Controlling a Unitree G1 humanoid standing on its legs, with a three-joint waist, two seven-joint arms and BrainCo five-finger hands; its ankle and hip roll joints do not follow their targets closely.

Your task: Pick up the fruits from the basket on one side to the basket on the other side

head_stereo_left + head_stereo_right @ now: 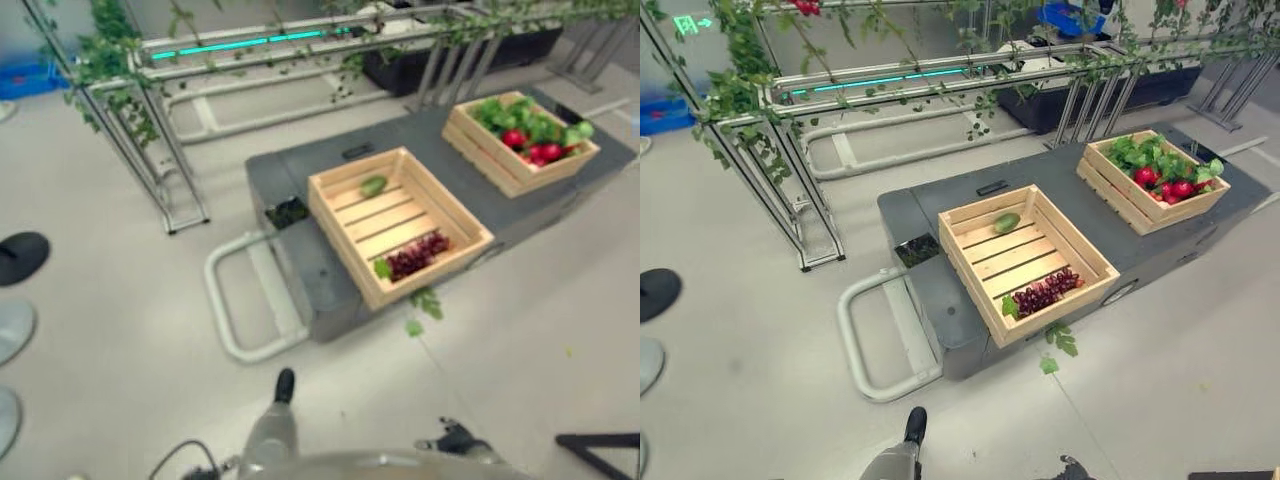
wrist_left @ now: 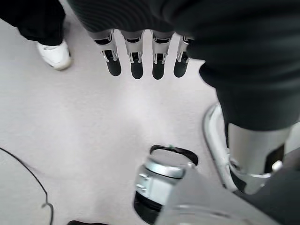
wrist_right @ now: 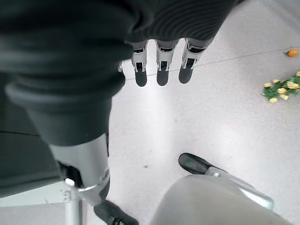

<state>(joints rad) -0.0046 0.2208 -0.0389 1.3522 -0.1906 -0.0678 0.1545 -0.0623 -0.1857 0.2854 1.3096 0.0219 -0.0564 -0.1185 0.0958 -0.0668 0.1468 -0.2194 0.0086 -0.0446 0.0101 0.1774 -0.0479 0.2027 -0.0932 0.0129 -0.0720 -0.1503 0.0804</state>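
Two wooden crates stand on a low grey cart [image 1: 322, 268]. The nearer crate [image 1: 432, 272] holds a green fruit [image 1: 373, 185] at its far end and a bunch of dark purple grapes [image 1: 418, 254] with a leaf at its near end. The farther crate [image 1: 488, 160], at the right, is full of leafy greens and red fruits [image 1: 532, 146]. My left hand [image 2: 136, 57] hangs over the pale floor with straight fingers and holds nothing. My right hand [image 3: 162, 66] also hangs over the floor, fingers straight and empty. Both hands are well short of the crates.
The cart's pale tube handle [image 1: 228, 300] juts towards me. A metal frame with vines [image 1: 150, 150] stands behind and to the left. Loose leaves [image 1: 426, 304] lie by the cart. A person's white shoe [image 2: 55, 54] is near my left hand. A leafy sprig [image 3: 281, 90] lies on the floor.
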